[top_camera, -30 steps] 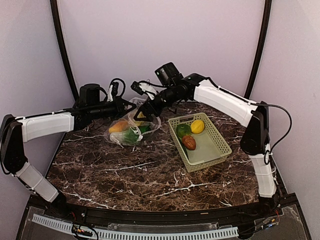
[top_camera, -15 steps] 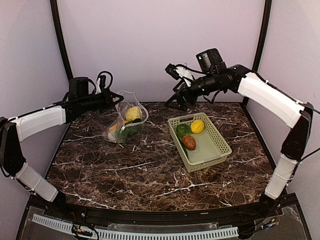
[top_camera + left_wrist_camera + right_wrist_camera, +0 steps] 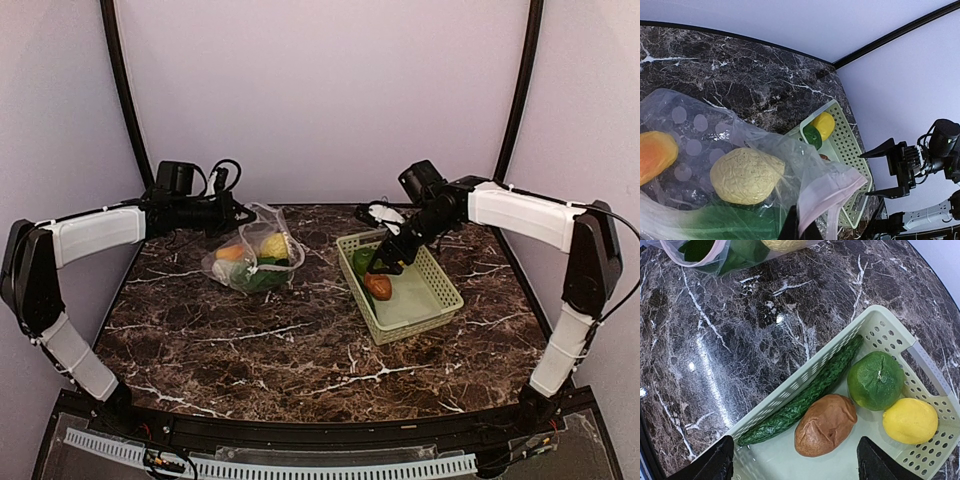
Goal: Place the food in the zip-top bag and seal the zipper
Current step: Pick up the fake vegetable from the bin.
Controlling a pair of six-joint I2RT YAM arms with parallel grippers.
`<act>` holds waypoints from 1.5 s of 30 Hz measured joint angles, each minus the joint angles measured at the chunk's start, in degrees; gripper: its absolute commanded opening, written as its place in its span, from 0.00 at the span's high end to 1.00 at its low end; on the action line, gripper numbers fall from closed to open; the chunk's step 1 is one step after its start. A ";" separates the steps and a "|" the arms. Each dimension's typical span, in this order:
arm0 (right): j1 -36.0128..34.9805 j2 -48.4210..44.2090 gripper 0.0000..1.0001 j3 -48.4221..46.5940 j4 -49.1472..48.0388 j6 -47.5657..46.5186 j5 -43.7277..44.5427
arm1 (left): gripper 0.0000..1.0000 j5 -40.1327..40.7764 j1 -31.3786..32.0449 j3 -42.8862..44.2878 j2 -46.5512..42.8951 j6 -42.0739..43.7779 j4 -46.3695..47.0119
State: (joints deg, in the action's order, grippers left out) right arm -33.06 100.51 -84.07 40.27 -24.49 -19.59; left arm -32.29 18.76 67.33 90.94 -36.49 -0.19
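Top external view, starting at the left: the left gripper [image 3: 243, 213] is pinched tight on the mouth edge of the clear soft plastic zip-top bag [image 3: 255, 268] with faint round spots, and holds that edge up off the dark marble counter [image 3: 300, 350]; in the left wrist view the narrow pink zipper strip [image 3: 832, 192] comes up out of that shut gripper, and the mouth gapes open, so the zipper is not yet sealed; inside the bag lie the smooth orange-yellow piece [image 3: 655, 156], the bumpy pale yellow piece [image 3: 746, 175] and the leafy green bok choy [image 3: 710, 222].

Further right, well apart from the bag, sits the light green lattice plastic basket [image 3: 425, 305]; in it are a long bumpy dark green piece [image 3: 805, 401], the oval red-brown piece [image 3: 826, 424], the round green pepper [image 3: 876, 380] and the yellow lemon [image 3: 910, 420]; the right gripper [image 3: 795, 440] hangs just over the basket with its fingers [image 3: 715, 465] wide apart and nothing in them.

The red-brown piece lies right in front of the gap, with its long way running slantwise, about halfway between across the gap and straight away from the gripper; I think a small turn of the wrist would let the gripper squeeze it across its short way; the right arm is much the nearer one, and the bag waits to its left.
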 measured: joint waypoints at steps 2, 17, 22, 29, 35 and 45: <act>0.63 0.24 0.18 0.20 -0.07 0.44 -0.44 | 0.99 0.61 0.50 0.28 0.00 2.16 -1.20; 3.54 8.11 0.16 1.38 0.09 2.99 -2.89 | 0.99 11.43 3.98 3.04 -3.96 16.92 -9.35; 3.54 11.04 0.17 1.20 0.46 3.82 -2.75 | 0.99 11.63 3.98 3.04 -3.96 17.05 -9.38; 3.54 16.28 0.34 -2.27 0.90 4.90 -0.55 | 0.99 11.78 4.31 3.04 -3.96 17.05 -9.33; 3.54 17.33 0.47 -4.22 1.68 5.40 1.64 | 0.99 11.85 4.68 3.04 -3.96 17.05 -9.29; 3.43 2.84 0.54 -0.52 3.10 1.81 1.49 | 0.99 10.32 4.94 2.93 -3.93 16.55 -7.87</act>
State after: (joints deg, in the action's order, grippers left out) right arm -29.63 103.35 -84.60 43.38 -22.68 -18.11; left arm -21.98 23.70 70.26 87.00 -19.94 -8.05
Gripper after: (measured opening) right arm 0.612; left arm 0.010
